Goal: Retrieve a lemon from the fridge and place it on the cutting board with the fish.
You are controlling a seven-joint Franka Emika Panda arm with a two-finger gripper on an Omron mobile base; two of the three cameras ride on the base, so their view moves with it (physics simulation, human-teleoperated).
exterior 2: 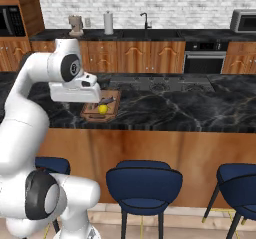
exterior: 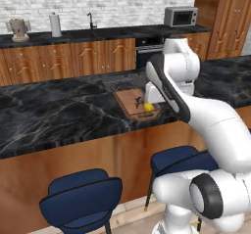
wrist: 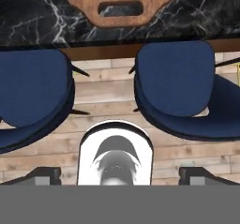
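One lemon (exterior 2: 102,109) on cutting board (exterior 2: 90,114), beside fish (exterior 2: 107,101); gripper (wrist: 119,175) spread wide, clear of lemon.

A rendered home kitchen with an island bar.

Black marble counter (exterior 2: 175,108) runs across the middle, blue stools (exterior 2: 144,185) tucked under it at 6 o'clock. At 12 o'clock stand wood cabinets (exterior 2: 125,55), a sink tap (exterior 2: 145,19), an oven (exterior 2: 202,60) and white brick wall (exterior 2: 200,10); a microwave (exterior: 181,16) sits at 1 o'clock.
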